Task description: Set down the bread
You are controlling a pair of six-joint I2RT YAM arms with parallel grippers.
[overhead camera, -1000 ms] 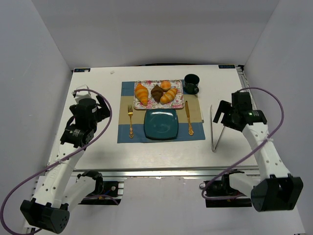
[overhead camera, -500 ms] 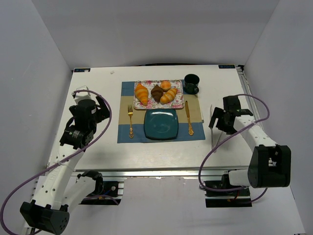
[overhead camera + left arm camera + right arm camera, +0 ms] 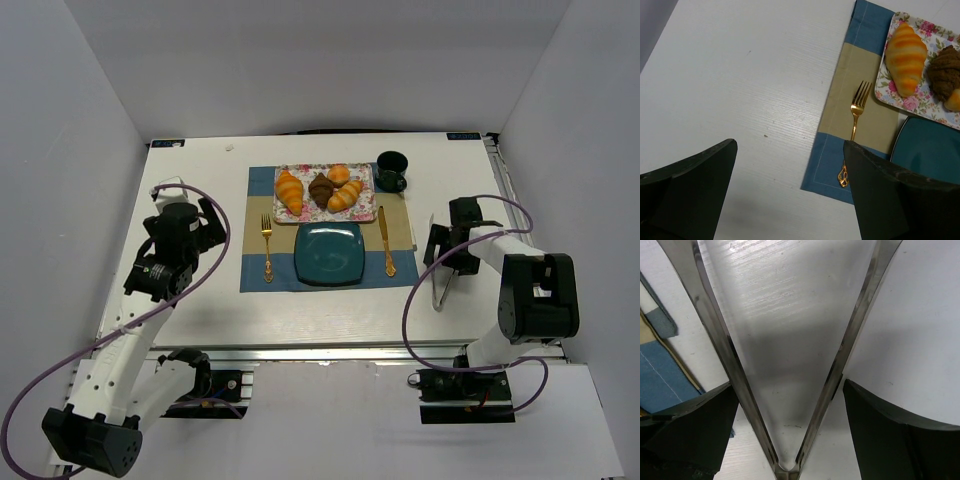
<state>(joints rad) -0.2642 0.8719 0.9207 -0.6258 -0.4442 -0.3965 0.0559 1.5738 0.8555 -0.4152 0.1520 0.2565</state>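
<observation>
Toward the far side of the desk [image 3: 200, 175], on a flowered tray [image 3: 308, 213], we find the bread: a left-end croissant [image 3: 289, 191] and a right-end croissant [image 3: 345, 195], both golden with paler stripes, and no hand is on either of them. Between them lies a chocolate croissant [image 3: 322, 189], with a small round bun [image 3: 339, 173] behind it. Just in front of the tray a teal plate [image 3: 328, 254] rests on a blue-and-tan placemat [image 3: 256, 276], a gold fork [image 3: 267, 250] to its left and a gold knife [image 3: 386, 242] to its right; a dark cup [image 3: 391, 172] stands by the tray's right end. Our left hand [image 3: 790, 145] hangs over the desk left of the placemat, fingers spread wide and holding nothing (its wrist camera catches the fork and the left-end croissant ahead). Our right hand [image 3: 789, 390] sits low over metal tongs [image 3: 716, 325] lying right of the placemat. Its fingers are spread wide on either side of the tongs, the two arms fanning away from the wrist. We cannot tell whether either finger touches the metal.
</observation>
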